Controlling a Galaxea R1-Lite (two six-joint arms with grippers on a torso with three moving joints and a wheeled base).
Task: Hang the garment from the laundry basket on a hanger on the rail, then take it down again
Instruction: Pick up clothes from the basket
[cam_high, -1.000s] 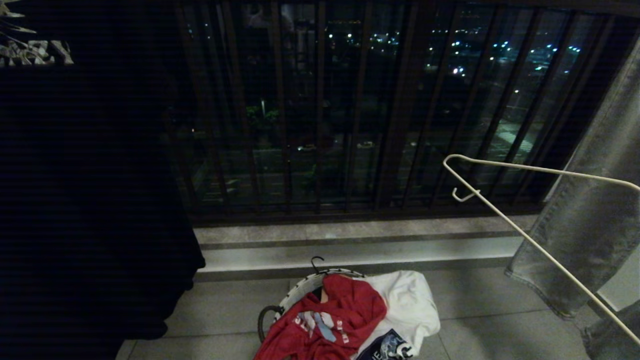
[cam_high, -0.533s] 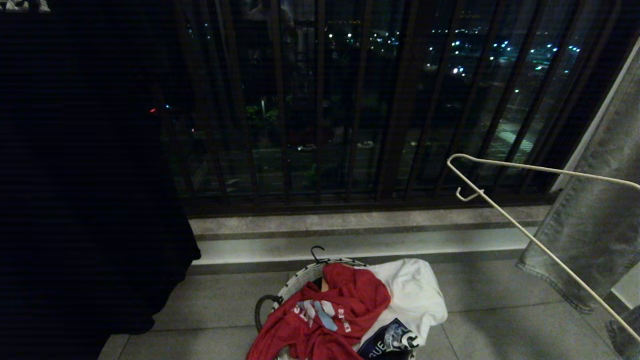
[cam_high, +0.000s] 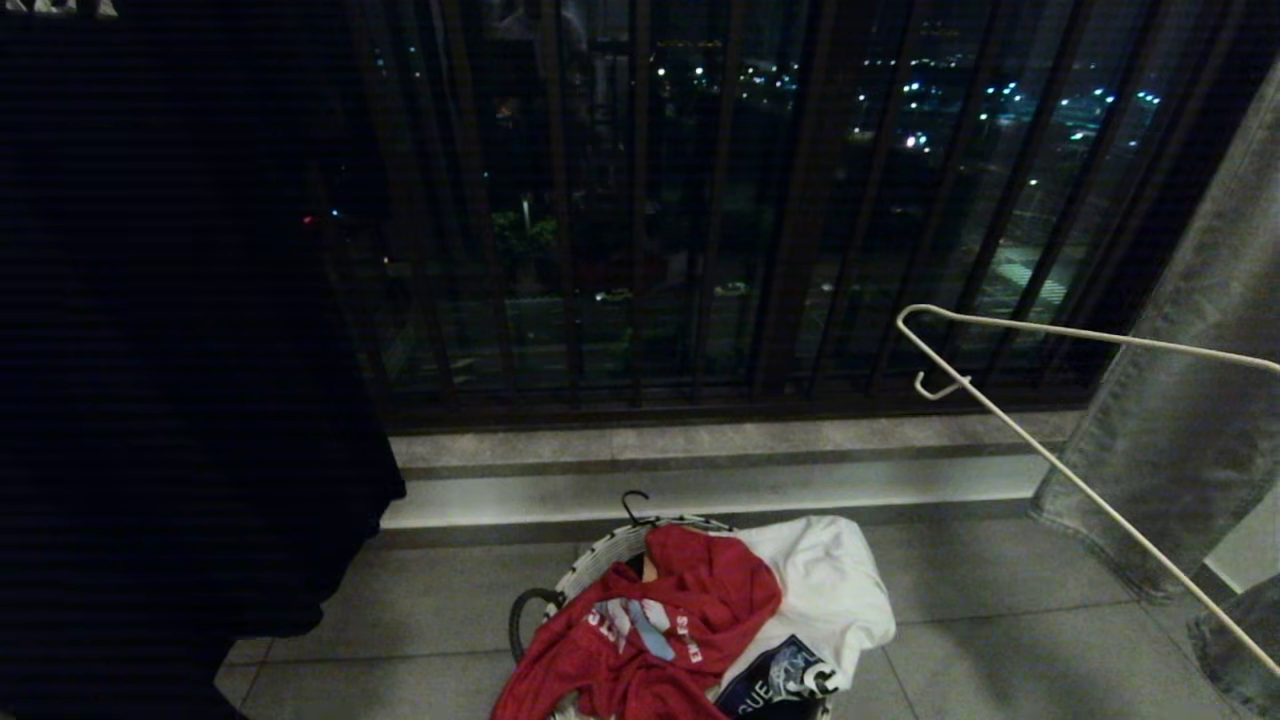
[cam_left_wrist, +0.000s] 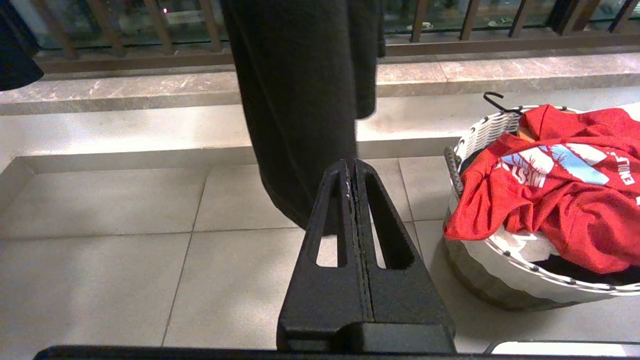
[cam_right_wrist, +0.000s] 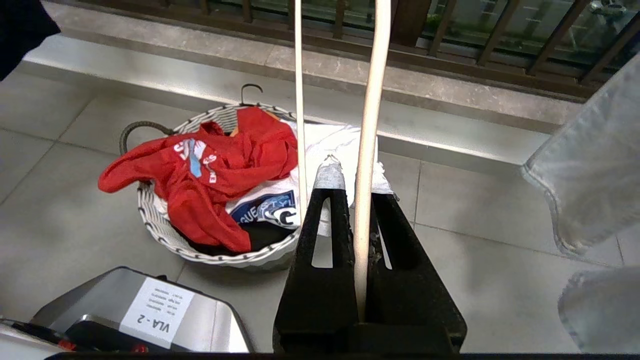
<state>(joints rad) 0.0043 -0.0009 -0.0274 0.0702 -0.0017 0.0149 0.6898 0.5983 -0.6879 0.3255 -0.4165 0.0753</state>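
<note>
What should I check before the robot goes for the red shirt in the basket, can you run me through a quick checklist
1. Hanger in hand: ok, the right gripper is shut on its white wire.
2. Left gripper free for the pick: ok, shut and holding nothing, so it must open first.
3. Red T-shirt reachable: ok, it lies on top in the laundry basket, draped over the rim.
4. Shirt free of the others: cannot tell, it overlaps the white T-shirt.
5. Left path clear: not ok, a black hanging garment hangs just ahead of the left gripper.
6. Rail in sight: not ok, no view shows it.
</note>
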